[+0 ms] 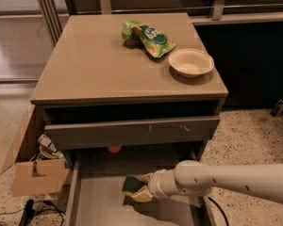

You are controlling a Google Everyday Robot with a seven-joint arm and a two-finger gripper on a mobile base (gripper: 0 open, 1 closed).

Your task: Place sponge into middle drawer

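Note:
The sponge, dark green on top with pale yellow foam beneath, is held in my gripper over the pulled-out middle drawer, a wide shallow grey tray with a flat floor at the bottom of the cabinet. The gripper comes in from the right on a white arm and is shut on the sponge, just above the drawer floor near its middle. The arm hides the drawer's right part.
A grey drawer front with scratch marks is closed above the open tray. A green snack bag and a pale bowl sit on the cabinet top. An open cardboard box stands at the left. A small orange object lies at the back of the tray.

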